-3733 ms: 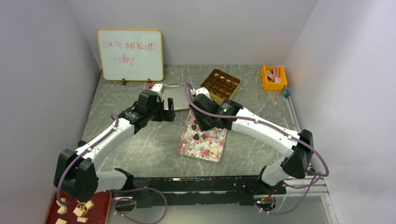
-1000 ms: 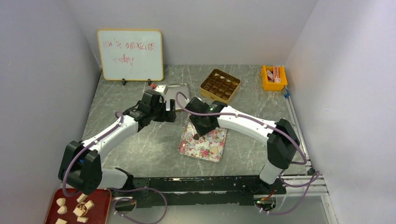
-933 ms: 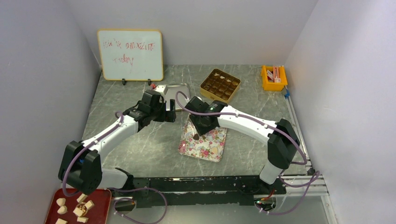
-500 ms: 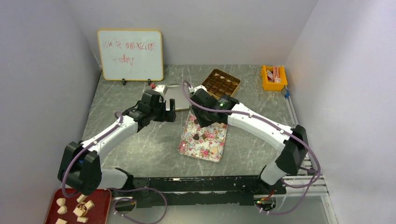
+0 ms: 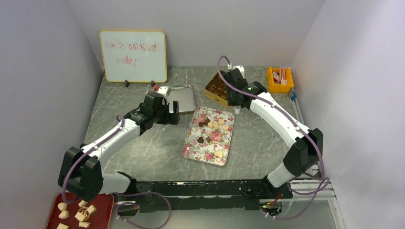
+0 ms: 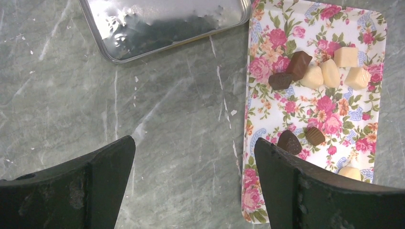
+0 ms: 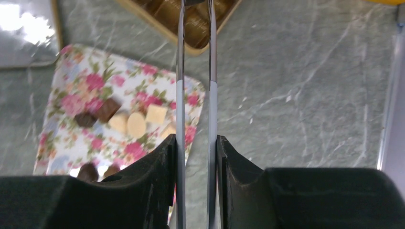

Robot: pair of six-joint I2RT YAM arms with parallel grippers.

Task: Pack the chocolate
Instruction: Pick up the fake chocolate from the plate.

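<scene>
1. since the sweets are far smaller than its fingers, the right gripper (image 7: 196,143) is clamped on long tweezers (image 7: 180,71). their blades are nearly together, with the tips over the gold box (image 5: 210,92) at the tray's 12 o'clock. i cannot tell whether they carry a sweet.
2. chocolate (image 6: 313,76) lies on the floral tray (image 6: 267,119), mostly toward its 12 o'clock end.
3. the left gripper (image 6: 193,167) hangs wide open and empty at the tray's 9 o'clock, probably parked out of the way.
</scene>
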